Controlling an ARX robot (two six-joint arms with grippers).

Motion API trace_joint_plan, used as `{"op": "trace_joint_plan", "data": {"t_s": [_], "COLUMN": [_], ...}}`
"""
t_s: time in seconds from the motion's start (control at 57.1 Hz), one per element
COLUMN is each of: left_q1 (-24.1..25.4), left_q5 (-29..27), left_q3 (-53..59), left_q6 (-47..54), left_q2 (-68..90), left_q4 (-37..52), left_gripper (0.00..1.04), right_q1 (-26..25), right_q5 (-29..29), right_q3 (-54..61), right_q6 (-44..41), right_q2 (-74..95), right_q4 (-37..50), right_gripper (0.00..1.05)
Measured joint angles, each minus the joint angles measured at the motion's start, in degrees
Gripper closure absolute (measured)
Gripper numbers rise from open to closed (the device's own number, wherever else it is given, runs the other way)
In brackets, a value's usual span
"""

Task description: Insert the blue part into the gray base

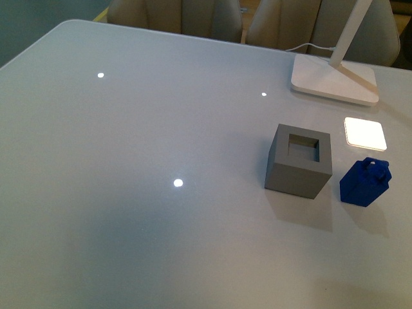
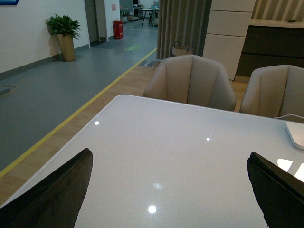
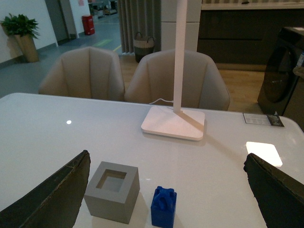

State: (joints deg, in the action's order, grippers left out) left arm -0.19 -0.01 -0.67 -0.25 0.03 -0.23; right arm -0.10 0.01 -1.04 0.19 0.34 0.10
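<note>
Right wrist view shows the right fingers spread wide apart and empty. The gray base and blue part are seen on the bench ahead of them. The part stands roughly midway between the fingers and the base closer to one finger, neither touched. The left fingers are likewise apart, with only bench between them. Nothing of the task is judged done: the base's square hole is empty, and grasping, lifting, aligning and inserting are left. No brand is seen; a printed card beyond the fingers cannot be read.
</note>
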Motion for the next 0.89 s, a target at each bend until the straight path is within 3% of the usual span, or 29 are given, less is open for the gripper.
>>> {"op": "trace_joint_plan", "data": {"t_s": [0.665,0.7,0.788,0.893], "left_q1": [0.0,0.0,0.0,0.0], "left_q5": [0.0,0.0,-0.07,0.0], "left_q3": [0.0,-0.02,0.0,0.0], "left_q6": [0.0,0.0,0.0,0.0], "left_q2": [0.0,0.0,0.0,0.0], "left_q4": [0.0,0.0,0.0,0.0], "left_gripper": [0.07,0.07,0.07,0.07], "right_q1": [0.0,0.35,5.01,4.92], "right_q5": [0.0,1.03,12.44,12.11], "right_q3": [0.0,-0.24,-7.54,-12.72], "right_q6": [0.0,0.24,3.91,6.4], "right_q2": [0.0,0.55,12.76,28.5], "right_q4": [0.0,-0.94,-15.93,-12.79], "right_gripper": [0.09,0.09,0.09,0.09]}}
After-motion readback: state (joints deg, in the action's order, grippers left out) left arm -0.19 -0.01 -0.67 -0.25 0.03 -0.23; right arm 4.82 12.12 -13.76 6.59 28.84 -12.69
